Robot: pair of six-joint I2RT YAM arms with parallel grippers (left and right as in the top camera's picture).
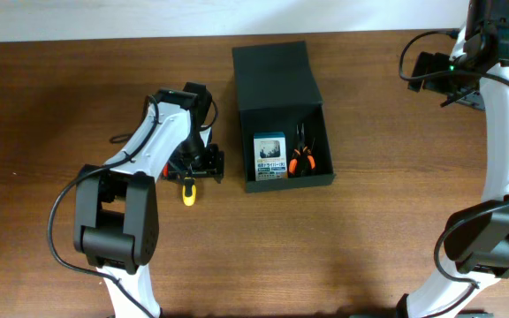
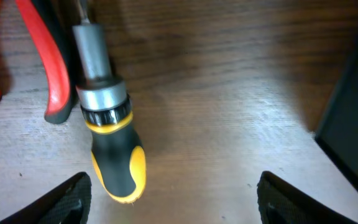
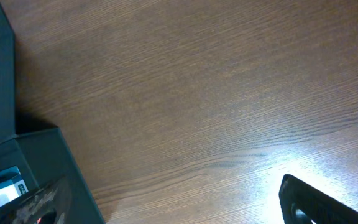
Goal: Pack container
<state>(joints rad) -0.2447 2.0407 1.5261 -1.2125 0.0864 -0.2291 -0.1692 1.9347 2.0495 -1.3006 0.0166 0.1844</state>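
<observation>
Evidently you're fetching the next tool: left gripper [image 2: 179, 202] gapes empty above the yellow-and-black-handled screwdriver [image 2: 114, 155], beside the open dark green-black matte box [image 1: 290, 185]; centre over its handle, descend, close. Right gripper [image 3: 179, 205] hangs open, empty.

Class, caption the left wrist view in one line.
Left gripper, fingers open, over a yellow-and-black screwdriver, red-handled pliers beside it.

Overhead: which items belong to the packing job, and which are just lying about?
Job: container; card pack and orange pliers inside it; yellow-black screwdriver and red-handled pliers outside, under the open left gripper, probably next.
Lying about: only the table itself; no stray items visible.
</observation>
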